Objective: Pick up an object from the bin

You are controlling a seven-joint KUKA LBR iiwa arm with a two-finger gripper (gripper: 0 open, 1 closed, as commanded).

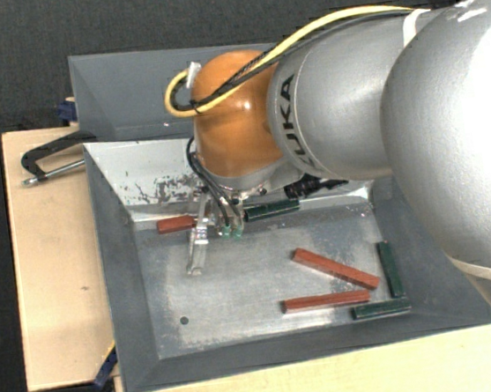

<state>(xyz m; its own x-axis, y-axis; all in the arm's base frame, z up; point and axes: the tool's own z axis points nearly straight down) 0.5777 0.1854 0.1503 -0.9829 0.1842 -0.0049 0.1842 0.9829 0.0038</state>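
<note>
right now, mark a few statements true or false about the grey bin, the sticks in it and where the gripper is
1. The gripper hangs over the upper left part of the grey metal bin. True.
2. A short flat red stick lies just left of the gripper. True.
3. Both long red sticks lie at the lower left. False: the slanted long red stick and the level long red stick lie at the lower right.
4. Everything in the bin is red. False: an upright-lying dark green stick lies by the right wall.
</note>
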